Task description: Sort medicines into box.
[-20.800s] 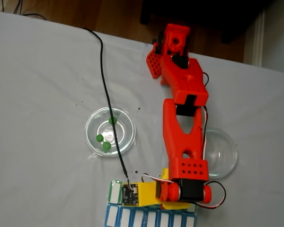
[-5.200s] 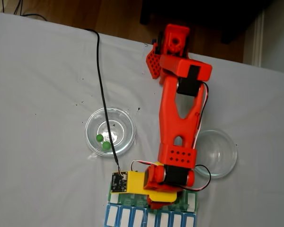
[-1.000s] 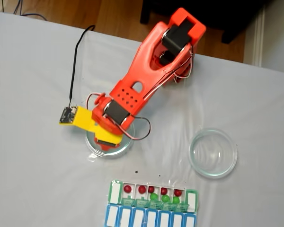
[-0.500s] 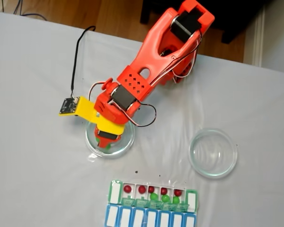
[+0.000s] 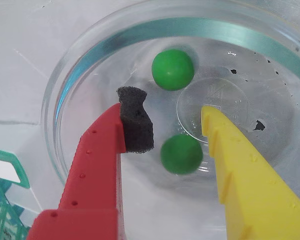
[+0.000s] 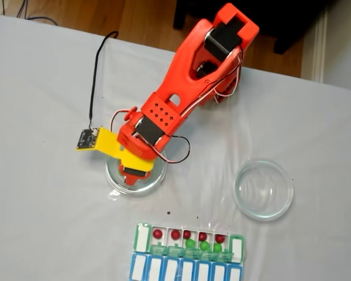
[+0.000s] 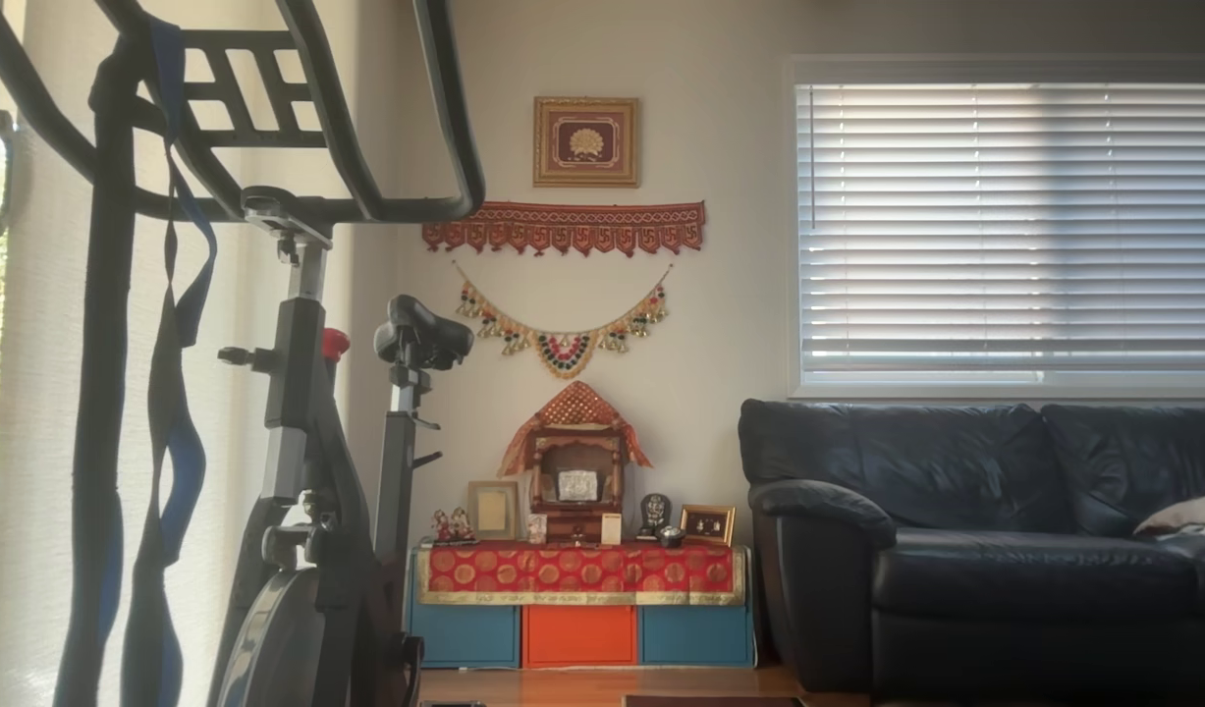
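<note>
Gripper (image 5: 172,127) jaws spread inside glass dish (image 5: 65,85), one green ball (image 5: 181,154) lying between the foam-padded red finger (image 5: 135,126) and yellow finger (image 5: 225,150), untouched. Second green ball (image 5: 173,69) sits just beyond the tips. Fixed view: pill organizer (image 6: 189,241) lies apart from the dish, holding red and green balls.

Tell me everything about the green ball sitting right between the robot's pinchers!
The nearer green ball is small, round, smooth and a bit shiny. It sits on the bottom of the clear glass dish, between the open gripper fingers: the black foam pad on one side, the yellow finger on the other. Neither clearly touches it. Another green ball lies farther off.
</note>
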Controlling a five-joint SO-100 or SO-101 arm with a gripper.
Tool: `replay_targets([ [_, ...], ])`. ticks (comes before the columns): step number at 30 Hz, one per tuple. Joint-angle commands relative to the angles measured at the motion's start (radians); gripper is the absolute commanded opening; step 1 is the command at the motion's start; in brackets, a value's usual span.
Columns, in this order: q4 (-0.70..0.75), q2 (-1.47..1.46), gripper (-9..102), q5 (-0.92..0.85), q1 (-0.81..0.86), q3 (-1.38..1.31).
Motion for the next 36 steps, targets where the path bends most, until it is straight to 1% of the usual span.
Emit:
replay_targets([
  [1,-0.012,0.008,20,0.002,-0.012,-0.091],
  [8,0.015,0.008,20,-0.012,-0.015,-0.095],
  [12,0.158,-0.048,22,-0.069,-0.029,-0.186],
  [18,0.37,-0.161,20,-0.178,-0.054,-0.342],
  [24,0.512,-0.247,19,-0.245,-0.063,-0.465],
  [30,0.643,-0.331,18,-0.305,-0.067,-0.563],
  [36,0.675,-0.376,16,-0.305,-0.066,-0.614],
])
